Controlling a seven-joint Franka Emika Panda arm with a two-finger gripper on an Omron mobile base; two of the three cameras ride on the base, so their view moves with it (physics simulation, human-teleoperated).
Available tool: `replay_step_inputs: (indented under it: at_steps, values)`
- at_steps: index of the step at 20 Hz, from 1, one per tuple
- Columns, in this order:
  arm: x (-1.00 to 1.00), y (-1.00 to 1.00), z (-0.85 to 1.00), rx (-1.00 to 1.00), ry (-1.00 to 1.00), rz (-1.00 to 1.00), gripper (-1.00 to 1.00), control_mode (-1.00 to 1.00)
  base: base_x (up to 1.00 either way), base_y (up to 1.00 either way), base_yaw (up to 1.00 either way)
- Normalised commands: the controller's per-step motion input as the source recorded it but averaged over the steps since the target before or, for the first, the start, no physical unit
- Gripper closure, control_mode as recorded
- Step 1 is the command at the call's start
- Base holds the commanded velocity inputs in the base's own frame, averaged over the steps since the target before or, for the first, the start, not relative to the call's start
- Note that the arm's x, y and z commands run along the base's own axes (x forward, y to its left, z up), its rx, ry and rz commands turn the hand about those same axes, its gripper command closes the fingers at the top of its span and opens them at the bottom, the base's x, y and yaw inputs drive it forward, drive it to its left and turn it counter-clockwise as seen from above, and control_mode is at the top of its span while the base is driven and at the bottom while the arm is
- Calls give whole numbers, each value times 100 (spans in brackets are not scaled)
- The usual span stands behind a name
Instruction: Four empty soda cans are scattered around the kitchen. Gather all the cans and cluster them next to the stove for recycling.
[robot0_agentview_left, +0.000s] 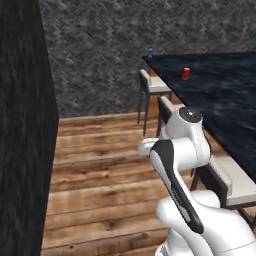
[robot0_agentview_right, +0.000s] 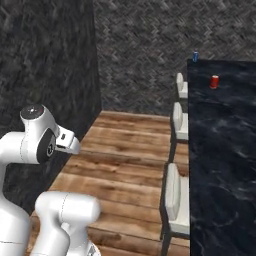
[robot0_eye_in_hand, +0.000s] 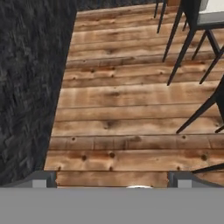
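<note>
Spreading fully apart, the fingers (robot0_eye_in_hand: 44, 179) hold nothing and hover over bare wooden floor (robot0_eye_in_hand: 118, 113), a dark textured wall (robot0_eye_in_hand: 26, 87) to one side and black stool legs (robot0_eye_in_hand: 188, 48) to the other. On the dark marble surface (robot0_agentview_left: 220, 100), well apart from the arm, a red soda can (robot0_agentview_left: 186, 73) stands upright, a blue soda can (robot0_agentview_left: 150, 53) upright at the far corner; white-seated stools (robot0_agentview_right: 178, 200) line the surface's edge.

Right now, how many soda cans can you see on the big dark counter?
2. A red can stands on the dark counter, and a blue can stands at its far corner by the wall. More cans may be hidden elsewhere.
</note>
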Motion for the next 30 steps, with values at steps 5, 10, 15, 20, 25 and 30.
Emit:
replay_step_inputs:
  at_steps: [5,10,15,20,25,30]
  values:
    - [0,0,0,0,0,0,-100,100,67,5,0]
    - [0,0,0,0,0,0,-100,100,67,4,0]
    - [0,0,0,0,0,0,-100,100,67,4,0]
    - [0,0,0,0,0,0,-100,100,67,4,0]
    - [0,0,0,0,0,0,-100,100,66,5,0]
    - [0,0,0,0,0,0,-100,100,66,5,0]
